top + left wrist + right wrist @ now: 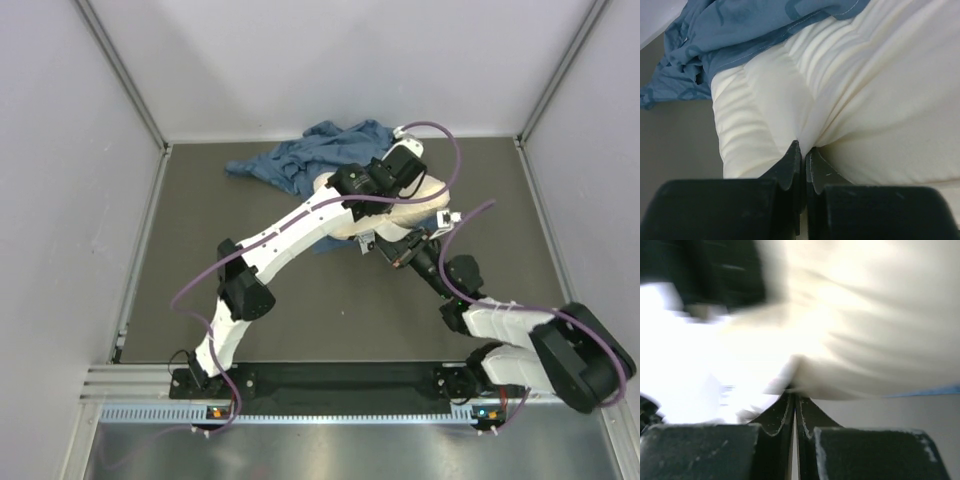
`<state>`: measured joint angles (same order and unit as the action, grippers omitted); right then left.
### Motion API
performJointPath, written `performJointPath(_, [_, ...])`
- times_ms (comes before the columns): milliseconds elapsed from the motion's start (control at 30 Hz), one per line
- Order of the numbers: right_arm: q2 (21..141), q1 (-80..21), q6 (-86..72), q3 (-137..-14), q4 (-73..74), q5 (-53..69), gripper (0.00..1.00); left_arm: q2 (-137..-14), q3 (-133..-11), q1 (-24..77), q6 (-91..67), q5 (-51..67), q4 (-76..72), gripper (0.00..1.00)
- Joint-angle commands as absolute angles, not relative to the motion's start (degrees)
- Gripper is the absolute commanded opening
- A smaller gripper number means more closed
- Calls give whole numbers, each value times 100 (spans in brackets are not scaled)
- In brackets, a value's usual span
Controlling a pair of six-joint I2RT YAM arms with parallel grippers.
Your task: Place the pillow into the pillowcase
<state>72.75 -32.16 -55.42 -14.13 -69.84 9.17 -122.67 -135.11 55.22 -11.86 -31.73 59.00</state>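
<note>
Risks first.
- Both tools are gripping only a thin fold of cover, not the filling. A hard pull or push is likely to let the fabric slip out of the jaws.
- Neither tool is holding the pillowcase (740, 30), which is lying bunched. Pushing the pillow (865, 90) forward may just shove the heap toward the far edge of the table (330, 310) instead of feeding it in.
- The two arms are working close together over the pillow, so a careless swing is risking contact between them.
- The mouth of the case is not showing in any view, so aim is uncertain.

Tool state.
- The left tool (802, 150) is pinching a ridge of the pillow's cream cover, jaws nearly touching, with creases radiating from the tips.
- The right tool (792, 392) is clamping an edge of the same cover, jaws fully together. That view is blurred and overexposed, so little else is readable there.

Position.
- The pillow is being held up above the far middle of the table, directly ahead of and against both sets of tips.
- The pillowcase is lying beyond it and to the left, with its blue hem draping over the pillow's far end.
- I cannot tell whether that end is actually inside the opening or merely under a fold.
</note>
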Motion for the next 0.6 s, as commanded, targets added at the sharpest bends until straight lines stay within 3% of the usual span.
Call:
performJointPath(0, [6060,-3278,-5046,-1669,-7163,1178,0,-12384,-13246,5546,-1265,-3489,5309,0])
performJointPath(200, [4669,-3270,-4588,-1758,-4214,-147,1,-12261,-13640,5476,-1266,-3674,5326,0])
performJointPath(267, [4588,-3252,-4728,-1732,-3316,-665,12,-12103,-13868,5432,-1231,-3700,5414,0])
performJointPath(333, [4605,-3243,-5202,-1618,-2806,-983,17,-11911,-13904,5432,-1195,-3735,5414,0])
performJointPath(467, [4702,-3234,-5923,-934,-2908,-1475,37,-11742,-13878,5440,-1178,-3779,5519,0])
performJointPath(567, [4746,-3226,-6257,-782,-2796,-1739,61,-11725,-13887,5432,-1108,-3919,5598,0])
